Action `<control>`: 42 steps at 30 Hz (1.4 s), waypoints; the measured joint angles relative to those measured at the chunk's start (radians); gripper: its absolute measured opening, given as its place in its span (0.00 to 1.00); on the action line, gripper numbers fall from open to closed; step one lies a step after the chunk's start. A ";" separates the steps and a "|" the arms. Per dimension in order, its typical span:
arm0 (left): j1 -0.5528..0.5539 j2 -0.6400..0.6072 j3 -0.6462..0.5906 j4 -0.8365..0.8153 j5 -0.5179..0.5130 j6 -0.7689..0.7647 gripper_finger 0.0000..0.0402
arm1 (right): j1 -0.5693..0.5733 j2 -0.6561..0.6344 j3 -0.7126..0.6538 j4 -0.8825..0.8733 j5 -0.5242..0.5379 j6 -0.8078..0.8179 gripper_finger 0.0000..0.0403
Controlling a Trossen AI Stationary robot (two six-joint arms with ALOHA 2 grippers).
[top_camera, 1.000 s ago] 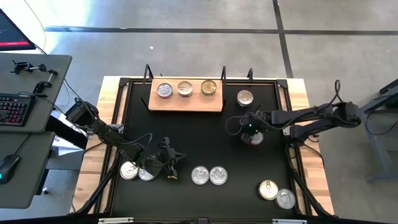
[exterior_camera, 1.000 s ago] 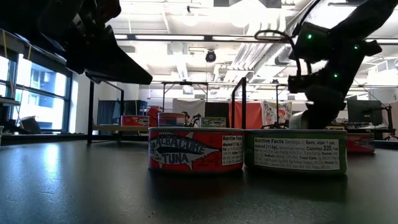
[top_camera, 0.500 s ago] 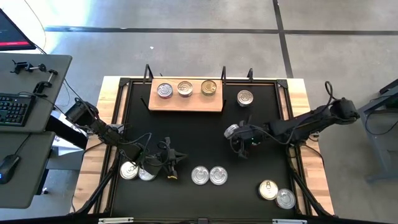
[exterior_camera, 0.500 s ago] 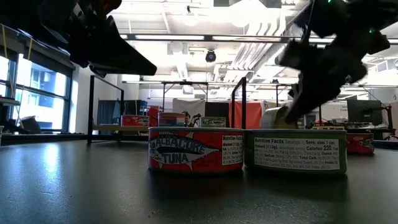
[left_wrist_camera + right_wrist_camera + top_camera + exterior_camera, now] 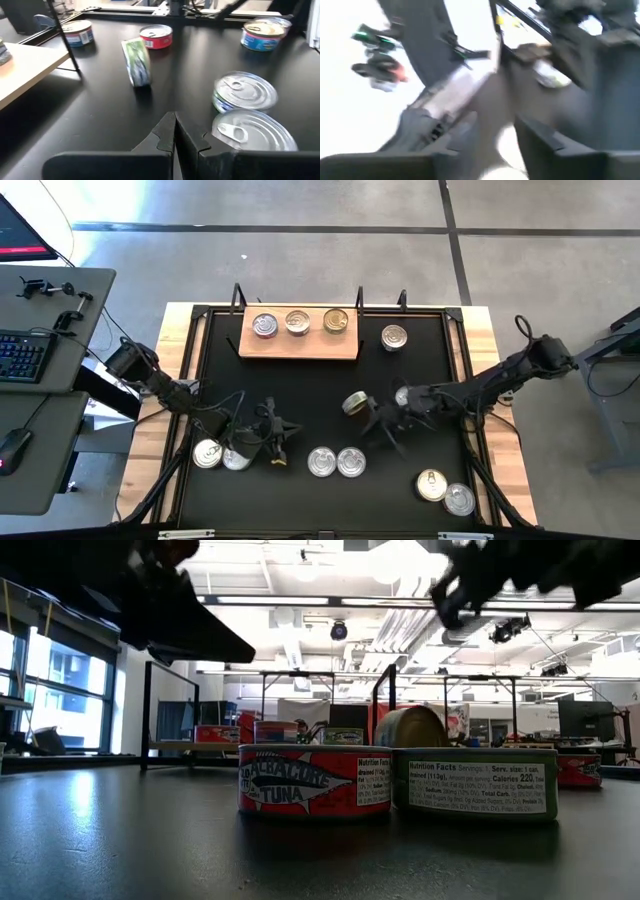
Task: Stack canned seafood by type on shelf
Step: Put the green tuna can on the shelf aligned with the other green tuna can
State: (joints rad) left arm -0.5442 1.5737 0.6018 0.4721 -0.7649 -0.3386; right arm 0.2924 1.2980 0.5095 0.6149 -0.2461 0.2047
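Observation:
Three tins (image 5: 297, 322) sit flat on the light-brown shelf (image 5: 298, 346) at the far side. A green-sided tin (image 5: 136, 61) stands on its edge on the black table (image 5: 300, 395), also seen in the high view (image 5: 354, 403), with a red tin (image 5: 156, 36) lying flat behind it. My right gripper (image 5: 384, 420) hovers just right of the green tin, fingers apart, holding nothing. My left gripper (image 5: 175, 131) is shut and empty at the near left, beside two silver-topped tins (image 5: 221, 457).
Two flat tins (image 5: 336, 462) lie near the front middle; a gold-topped tin (image 5: 432, 484) and a silver one (image 5: 459, 500) lie at the near right. One tin (image 5: 395, 337) sits right of the shelf. Black posts (image 5: 359, 296) rise behind the shelf.
My right gripper has risen from the red tin, swung toward the near-left and tipped from pointing down to nearly level, carrying the green tin tilted. It has opened and let go; the tin now stands on edge on the table, left of the gripper.

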 joint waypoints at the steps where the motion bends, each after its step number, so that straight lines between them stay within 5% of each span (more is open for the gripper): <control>1: 0.008 0.000 0.000 0.000 0.000 0.000 0.02 | 0.015 0.000 0.000 0.017 0.002 -0.011 0.38; 5: 0.047 0.000 0.000 0.013 0.021 0.001 0.10 | 0.062 -0.016 0.000 -0.058 0.088 -0.033 0.50; 14: 0.183 0.075 0.094 0.142 0.237 0.196 0.43 | 0.181 -0.018 0.000 -0.474 0.565 0.223 0.52; 19: 0.271 0.197 0.307 -0.089 0.238 0.210 0.54 | 0.255 -0.014 0.000 -0.552 0.719 0.370 0.52; 26: 0.358 0.315 0.549 -0.340 0.364 0.114 0.60 | 0.355 -0.007 0.000 -0.551 0.812 0.426 0.52; 29: 0.383 0.337 0.582 -0.339 0.429 0.114 0.62 | 0.385 -0.007 0.000 -0.550 0.868 0.425 0.52; 42: 0.434 0.511 0.591 -0.123 0.403 0.221 0.62 | 0.404 -0.007 0.000 -0.551 0.932 0.425 0.52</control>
State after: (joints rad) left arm -0.1100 2.0846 1.1923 0.3492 -0.3621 -0.1176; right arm 0.6968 1.2911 0.5095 0.0644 0.6861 0.6300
